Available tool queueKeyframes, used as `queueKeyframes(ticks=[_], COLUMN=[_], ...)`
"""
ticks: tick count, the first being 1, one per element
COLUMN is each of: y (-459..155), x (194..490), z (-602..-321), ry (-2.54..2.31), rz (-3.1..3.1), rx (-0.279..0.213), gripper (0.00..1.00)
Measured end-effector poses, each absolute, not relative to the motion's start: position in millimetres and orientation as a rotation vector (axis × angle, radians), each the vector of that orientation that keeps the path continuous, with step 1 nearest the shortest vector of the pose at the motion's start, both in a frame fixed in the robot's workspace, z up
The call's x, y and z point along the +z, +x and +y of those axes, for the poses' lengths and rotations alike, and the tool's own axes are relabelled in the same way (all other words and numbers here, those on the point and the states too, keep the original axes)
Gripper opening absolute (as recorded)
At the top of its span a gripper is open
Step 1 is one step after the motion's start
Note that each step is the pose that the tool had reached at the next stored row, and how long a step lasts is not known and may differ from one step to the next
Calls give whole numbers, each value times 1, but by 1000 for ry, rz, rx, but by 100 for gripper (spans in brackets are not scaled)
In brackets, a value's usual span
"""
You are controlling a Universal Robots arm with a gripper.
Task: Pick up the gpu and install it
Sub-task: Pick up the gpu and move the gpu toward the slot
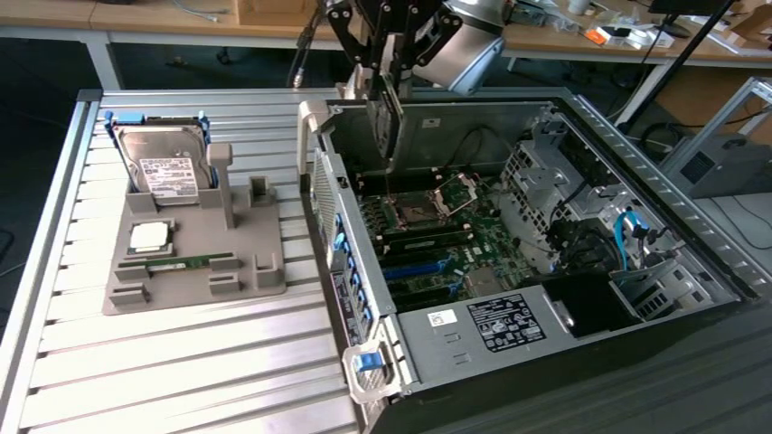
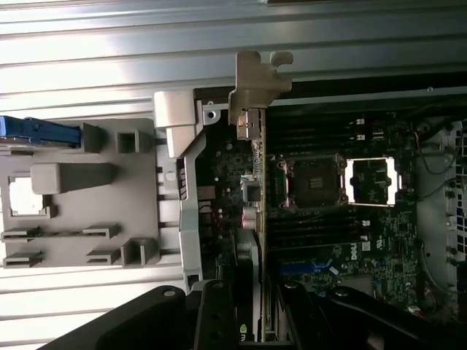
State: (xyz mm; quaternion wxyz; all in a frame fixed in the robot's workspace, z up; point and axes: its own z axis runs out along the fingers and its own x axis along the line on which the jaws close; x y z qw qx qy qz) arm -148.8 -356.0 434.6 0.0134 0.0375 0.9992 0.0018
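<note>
Dark gpu [image 1: 390, 127] pinched upright in tool [image 1: 389, 81]. Hanging over open case [image 1: 471, 113], above motherboard [image 1: 447, 240], close to its rear wall.

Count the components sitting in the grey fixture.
3: hard drive standing at the far end, CPU in the middle, RAM stick lying at the near end. None seem hidden.

The gpu [image 1: 389, 127], a thin dark card with a silver end bracket, hangs upright above the motherboard [image 1: 465, 249].

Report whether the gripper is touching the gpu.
Touching. In the exterior view the gripper clamps the gpu by its upper edge, and the card hangs upright over the open case.
</note>
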Motion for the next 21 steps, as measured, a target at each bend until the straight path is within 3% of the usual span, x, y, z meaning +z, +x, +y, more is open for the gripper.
queueKeyframes(ticks=[7,21], y=[-132,-122], x=[432,431], z=[-373,-377], ry=[117,117], rz=[3113,3113], rx=[4,3], gripper=[27,27])
